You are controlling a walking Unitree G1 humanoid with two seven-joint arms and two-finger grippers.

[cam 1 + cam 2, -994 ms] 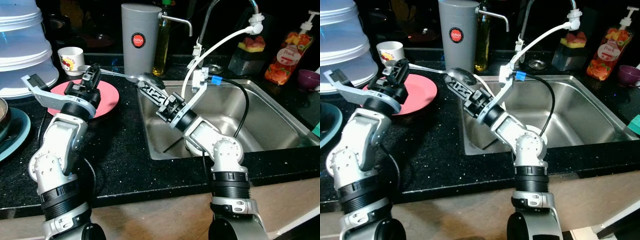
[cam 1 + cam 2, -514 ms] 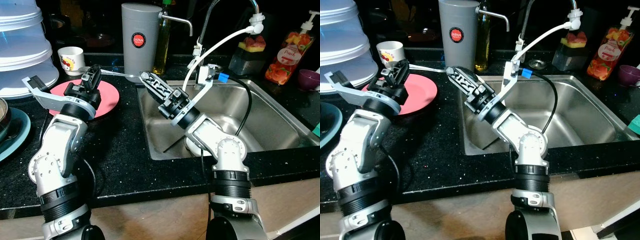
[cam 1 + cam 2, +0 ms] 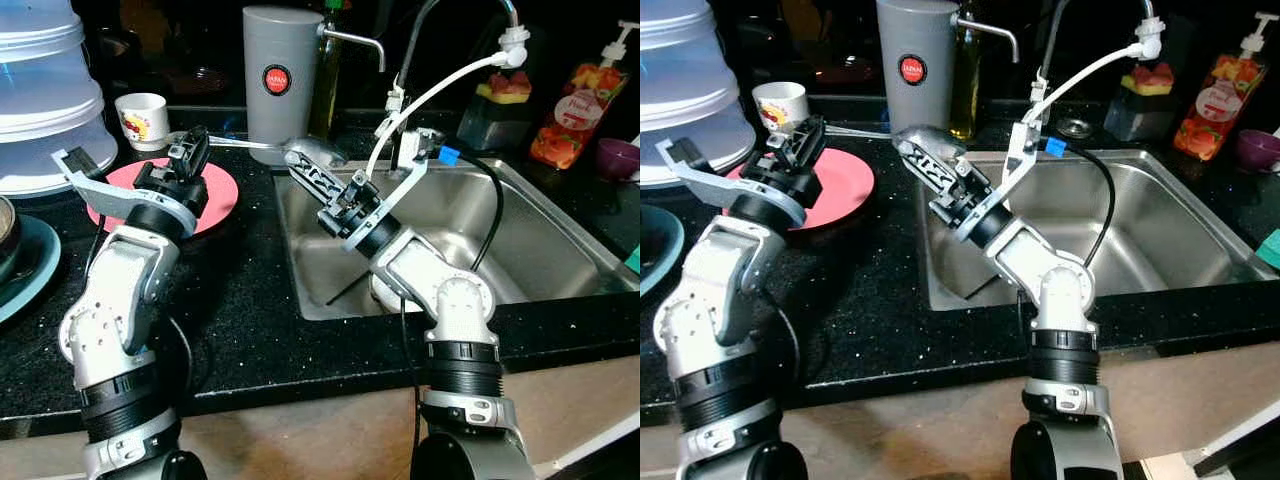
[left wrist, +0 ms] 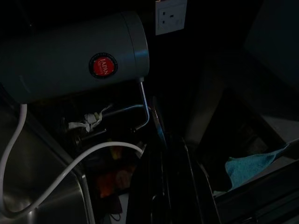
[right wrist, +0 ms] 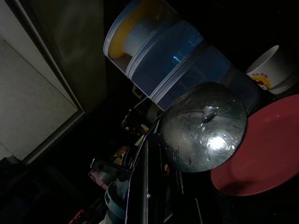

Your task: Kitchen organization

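1 ladle (image 3: 312, 154), steel, long-handled: bowl at the sink's (image 3: 540, 215) far-left corner, handle running back across the counter (image 3: 250, 290) toward the left gripper (image 3: 190, 150).

- Left gripper: over the red plate (image 3: 215, 195), closed narrow on the handle end.
- Right gripper (image 3: 320, 180): fingers reach up from the sink to just under the bowl; in the right wrist view the wet bowl (image 5: 204, 127) sits at the fingertips. I cannot tell whether they pinch it.
- Nearby: grey flask (image 3: 277, 75), white cup (image 3: 142, 118), stacked tubs (image 3: 45, 95), tap hose (image 3: 440, 85).
- Step, as judged: a 2-arm handover or carry of the ladle near the sink.
- Next move calls for: 1 secure grip before the other lets go, keeping the handle clear of the flask.
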